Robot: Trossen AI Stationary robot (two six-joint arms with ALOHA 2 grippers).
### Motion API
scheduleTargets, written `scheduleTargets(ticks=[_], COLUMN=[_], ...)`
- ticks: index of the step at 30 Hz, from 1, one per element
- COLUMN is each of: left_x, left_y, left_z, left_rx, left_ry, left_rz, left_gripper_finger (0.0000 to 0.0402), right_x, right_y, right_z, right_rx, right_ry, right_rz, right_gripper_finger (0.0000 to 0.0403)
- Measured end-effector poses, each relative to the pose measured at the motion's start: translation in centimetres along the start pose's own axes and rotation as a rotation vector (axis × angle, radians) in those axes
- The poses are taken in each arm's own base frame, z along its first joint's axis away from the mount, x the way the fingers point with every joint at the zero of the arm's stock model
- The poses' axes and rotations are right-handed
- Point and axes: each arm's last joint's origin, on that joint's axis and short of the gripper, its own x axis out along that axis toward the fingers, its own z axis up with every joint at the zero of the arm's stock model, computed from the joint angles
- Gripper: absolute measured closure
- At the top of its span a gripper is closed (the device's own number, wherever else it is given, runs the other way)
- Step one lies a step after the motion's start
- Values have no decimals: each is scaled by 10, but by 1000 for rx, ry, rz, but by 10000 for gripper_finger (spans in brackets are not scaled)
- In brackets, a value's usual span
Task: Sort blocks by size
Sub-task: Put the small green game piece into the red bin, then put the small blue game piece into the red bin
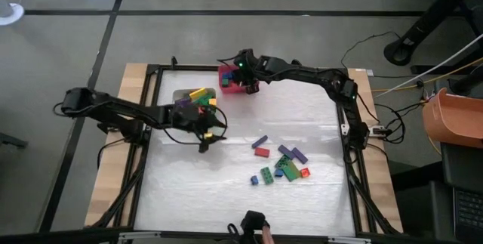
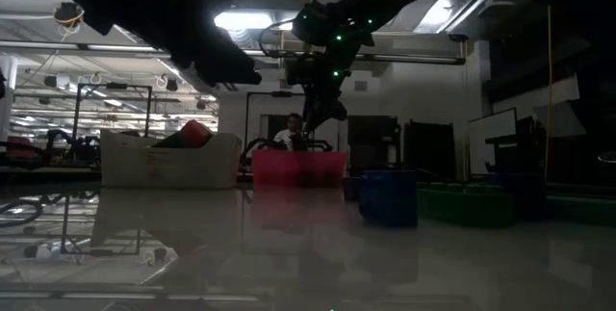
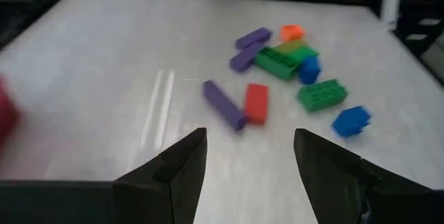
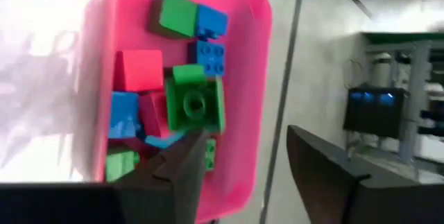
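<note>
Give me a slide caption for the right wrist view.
Open right gripper hovers over the pink bin of small blocks, green, blue and red.

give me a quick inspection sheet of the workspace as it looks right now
surface: pale glossy table top inside a dark frame
job's things: loose blocks on the table, purple, red, green, blue, orange; red bin holding short green, blue and red blocks; white bin holding mixed blocks
clutter: nothing seen
grippers: left gripper open, empty, above the table facing the loose blocks; right gripper open over the red bin, nothing held
cables: wires trail off the table's right edge
surroundings: orange container beside the table; a person in the room behind
</note>
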Motion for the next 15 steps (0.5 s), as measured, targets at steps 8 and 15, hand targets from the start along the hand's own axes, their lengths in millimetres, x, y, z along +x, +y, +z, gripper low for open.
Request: scheduleTargets(ticks=[8, 15], left_x=[39, 78], left_y=[-34, -62], left_z=[-13, -25], left_rx=[43, 59], left_ry=[-87, -159], left_rz=[-121, -184], left_gripper_finger=[199, 199], right_x=[-42, -87], right_y=[-3, -3], right_z=[-8, -9], right_rx=[9, 103], right_ry=[70, 62], right_rz=[59, 117], right_gripper_finger=[176, 176])
